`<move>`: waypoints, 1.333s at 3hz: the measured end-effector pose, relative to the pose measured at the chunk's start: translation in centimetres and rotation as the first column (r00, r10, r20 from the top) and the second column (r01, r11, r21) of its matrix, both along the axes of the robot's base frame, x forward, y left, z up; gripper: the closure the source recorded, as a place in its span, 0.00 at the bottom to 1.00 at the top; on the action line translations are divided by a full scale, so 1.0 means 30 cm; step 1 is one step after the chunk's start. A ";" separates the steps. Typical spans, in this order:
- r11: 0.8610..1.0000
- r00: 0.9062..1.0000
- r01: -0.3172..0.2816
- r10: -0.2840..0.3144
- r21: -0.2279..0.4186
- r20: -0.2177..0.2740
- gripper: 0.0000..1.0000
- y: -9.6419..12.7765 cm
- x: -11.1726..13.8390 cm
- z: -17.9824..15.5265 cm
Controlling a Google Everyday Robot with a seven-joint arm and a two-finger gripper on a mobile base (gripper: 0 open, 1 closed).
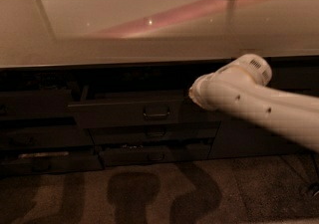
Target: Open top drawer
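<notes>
The top drawer point(124, 112) is a wide dark grey front under the counter, with a small loop handle point(156, 114) at its centre. It stands pulled out a little from the cabinet face, with a dark gap above it. My white arm point(234, 96) reaches in from the right, and its forward end is by the drawer's right end, just right of the handle. My gripper is hidden behind that end of the arm.
A pale glossy countertop point(149, 24) overhangs the drawers. Shorter drawer fronts point(155, 132) with like handles sit below the top drawer, and more dark fronts point(35, 138) sit to the left. A dark carpeted floor point(149, 193) lies in front.
</notes>
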State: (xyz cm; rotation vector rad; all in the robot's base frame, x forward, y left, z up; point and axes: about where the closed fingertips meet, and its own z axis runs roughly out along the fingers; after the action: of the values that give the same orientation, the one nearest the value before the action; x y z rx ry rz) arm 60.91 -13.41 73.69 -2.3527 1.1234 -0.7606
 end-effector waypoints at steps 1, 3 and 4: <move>0.997 0.994 0.058 -0.052 0.059 -0.100 1.00 -0.125 0.121 -0.080; 0.993 0.994 0.082 -0.076 0.082 -0.077 1.00 -0.138 0.201 -0.024; 0.986 0.978 0.155 -0.144 0.064 -0.152 1.00 -0.220 0.217 -0.149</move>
State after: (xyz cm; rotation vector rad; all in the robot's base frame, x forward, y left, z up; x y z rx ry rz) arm 67.42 -20.01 69.21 -2.3113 1.3799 -0.5902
